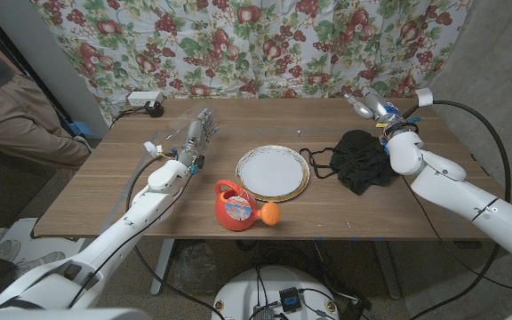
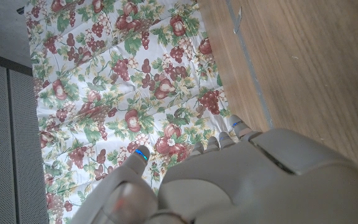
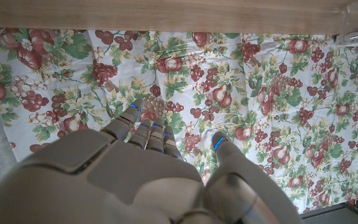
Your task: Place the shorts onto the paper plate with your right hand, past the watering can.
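Observation:
Black shorts [image 1: 359,160] lie crumpled on the wooden table [image 1: 105,191], right of a white paper plate [image 1: 272,172] with a gold rim. A red watering can [image 1: 236,205] with an orange spout tip stands in front of the plate. My right hand [image 1: 373,108] is at the table's far right, behind the shorts and apart from them, holding nothing; its fingers [image 3: 143,127] point at the floral curtain. My left hand [image 1: 199,136] hovers at the far left with straight fingers [image 2: 229,134], holding nothing.
A floral curtain [image 1: 265,44] hangs behind the table. A power strip [image 1: 143,100] sits at the table's far left corner. A person's leg [image 1: 12,107] is at the picture's left edge. Bare wood lies between the plate and my left hand.

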Robot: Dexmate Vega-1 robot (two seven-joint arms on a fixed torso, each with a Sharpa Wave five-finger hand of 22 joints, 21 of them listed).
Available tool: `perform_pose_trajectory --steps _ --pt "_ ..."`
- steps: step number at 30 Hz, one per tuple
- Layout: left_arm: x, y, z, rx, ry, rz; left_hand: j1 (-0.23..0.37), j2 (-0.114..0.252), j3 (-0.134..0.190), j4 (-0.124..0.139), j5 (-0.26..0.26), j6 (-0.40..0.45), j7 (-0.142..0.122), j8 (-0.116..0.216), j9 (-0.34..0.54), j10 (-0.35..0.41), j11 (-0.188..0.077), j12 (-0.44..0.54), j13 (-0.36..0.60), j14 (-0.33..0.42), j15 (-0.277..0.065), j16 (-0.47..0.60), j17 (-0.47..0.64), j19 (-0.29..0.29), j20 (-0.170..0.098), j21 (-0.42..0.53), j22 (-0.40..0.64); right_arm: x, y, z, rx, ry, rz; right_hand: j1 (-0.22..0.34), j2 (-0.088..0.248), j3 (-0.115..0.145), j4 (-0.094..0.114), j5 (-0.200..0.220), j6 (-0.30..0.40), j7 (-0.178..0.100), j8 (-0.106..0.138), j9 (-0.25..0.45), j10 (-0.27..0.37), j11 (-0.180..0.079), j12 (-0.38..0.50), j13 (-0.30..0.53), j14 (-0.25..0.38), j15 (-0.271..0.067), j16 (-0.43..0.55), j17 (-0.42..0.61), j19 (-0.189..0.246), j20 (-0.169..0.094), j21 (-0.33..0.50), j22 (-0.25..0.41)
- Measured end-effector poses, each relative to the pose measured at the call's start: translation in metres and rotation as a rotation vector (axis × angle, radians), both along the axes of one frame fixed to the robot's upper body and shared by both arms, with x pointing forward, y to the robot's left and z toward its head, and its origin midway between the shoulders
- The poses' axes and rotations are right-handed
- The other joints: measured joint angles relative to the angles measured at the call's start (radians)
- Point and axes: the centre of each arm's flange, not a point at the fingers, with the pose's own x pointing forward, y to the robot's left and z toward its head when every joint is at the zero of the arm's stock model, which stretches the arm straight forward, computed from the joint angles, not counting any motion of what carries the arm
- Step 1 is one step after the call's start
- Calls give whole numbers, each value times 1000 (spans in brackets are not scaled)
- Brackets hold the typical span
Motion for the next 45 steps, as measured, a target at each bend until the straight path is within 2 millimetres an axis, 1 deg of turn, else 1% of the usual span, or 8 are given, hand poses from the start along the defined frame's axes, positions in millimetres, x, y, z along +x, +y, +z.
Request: perform_pose_trajectory --steps 3,4,6,10,24,25,38,45 --pt "0 0 0 -1 0 1 0 0 0 0 0 0 0 0 0 0 0 0 0 0 0 0 0 0 0 0 0 -1 4 0 -7 -1 8 0 0 0 0 -5 3 -25 0 0 -3 -8 0 0 -6 -6 0 0 -5 -5 0 0" --pt "-2 -1 -1 2 -1 -2 0 0 0 0 0 0 0 0 0 0 0 0 0 0 0 0 0 2 2 0 0 1 -5 -1 -54 5 -80 0 0 0 0 -7 3 -33 0 0 -1 -9 0 0 -6 -6 0 0 -5 -5 0 0" --pt "-2 -1 -1 2 -1 -2 0 0 0 0 0 0 0 0 0 0 0 0 0 0 0 0 0 4 4 0 0 1 -4 -1 -65 6 -87 0 0 0 1 -7 7 -39 0 0 0 -11 0 0 -5 -6 0 0 -5 -5 0 0" --pt "-2 0 -1 2 -1 -2 0 0 0 0 0 0 0 0 0 0 0 0 0 0 0 0 0 4 4 0 0 0 -2 -2 -77 8 -91 0 0 -7 -1 -7 7 -39 0 0 -5 -16 0 0 -5 -5 0 0 -9 -2 0 0" --pt "-6 0 -2 6 -5 -4 0 0 0 0 0 0 0 0 0 0 0 0 0 0 0 0 0 4 4 0 0 1 -2 -6 -153 27 -154 4 -2 -18 -12 -15 3 -43 0 0 -5 -16 -5 0 -5 -5 0 0 -11 0 0 0" --pt "-6 0 -2 6 -5 -5 0 0 0 0 0 0 0 0 0 0 0 0 0 0 0 0 0 4 4 0 0 1 -3 -6 -157 28 -159 11 6 -18 -12 -15 3 -43 0 0 -5 -16 -5 0 -5 -5 0 -1 -11 0 0 0" --pt "-9 1 -4 8 -8 -1 0 0 0 0 0 0 0 0 0 0 0 0 0 0 0 0 0 4 4 -4 0 1 -1 -10 -217 42 -201 16 0 -31 -25 -25 -1 -46 0 5 -9 -12 -5 0 -5 -5 0 -3 -10 0 0 0" --pt "-10 2 -4 8 -11 1 0 0 0 0 0 0 0 0 0 0 0 0 0 0 0 0 0 4 4 -4 0 2 -1 -13 -245 51 -224 16 0 -35 -29 -25 -1 -46 0 5 -9 -20 -5 0 -5 -5 0 -3 -10 0 0 0"
